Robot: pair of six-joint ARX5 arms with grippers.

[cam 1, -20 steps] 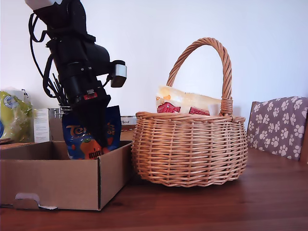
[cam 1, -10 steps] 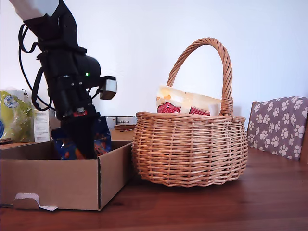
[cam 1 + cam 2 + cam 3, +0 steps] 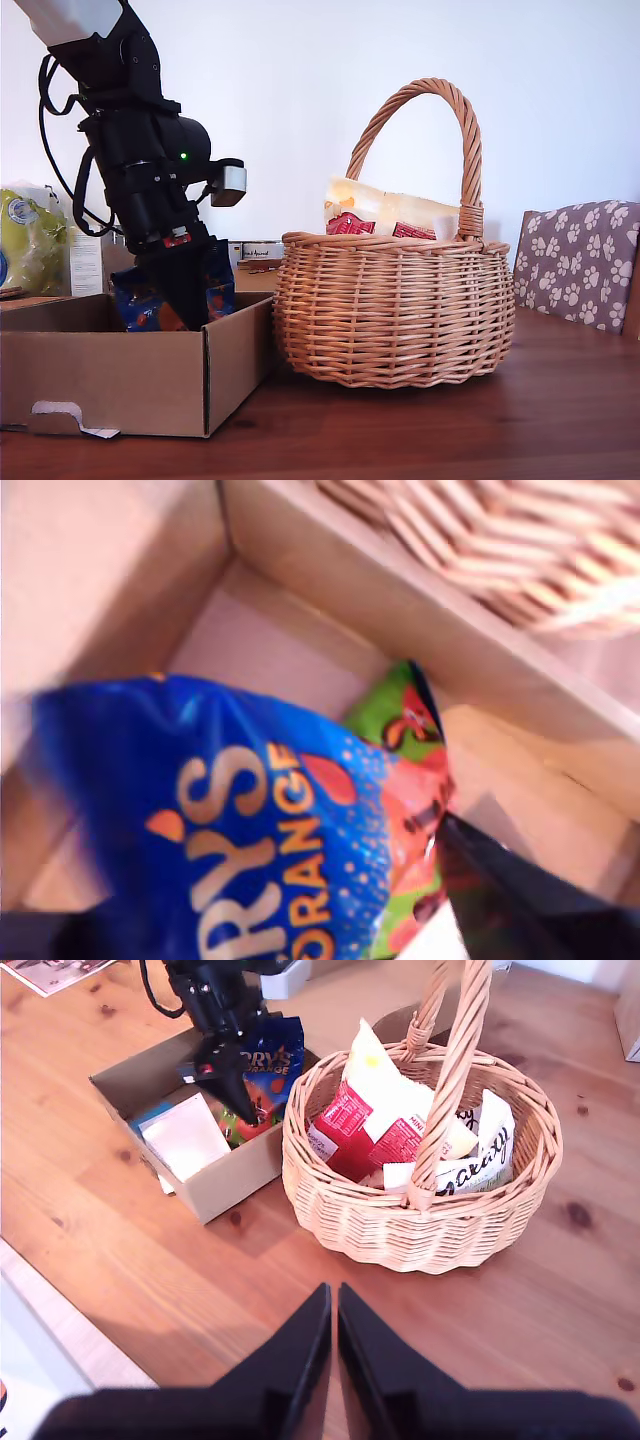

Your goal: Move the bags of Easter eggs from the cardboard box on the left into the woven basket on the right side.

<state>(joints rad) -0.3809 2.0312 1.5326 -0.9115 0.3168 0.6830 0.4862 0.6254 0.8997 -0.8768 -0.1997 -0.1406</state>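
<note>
Dark blue orange-lettered candy pouch [image 3: 218,287] sits lower than a second ago in the brown cardboard box [image 3: 110,385], lower left of the exterior view, clamped in my first claw [image 3: 186,300], which hides its middle. My second claw [image 3: 326,1350] is closed together.

On the glossy dark blue crinkly pouch [image 3: 230,820]: large pale-gold letters "RYS", cut off at the start, with "ORANGE" in orange capitals beneath, set on a slant. "RYS" also legible in the second wrist view. On the white glossy pouch [image 3: 470,1165] inside the round wicker basket [image 3: 340,1200]: bold black script, not decipherable. On the cream-yellow and red pouch [image 3: 372,1110]: white print on red panels, too small to read.
</note>
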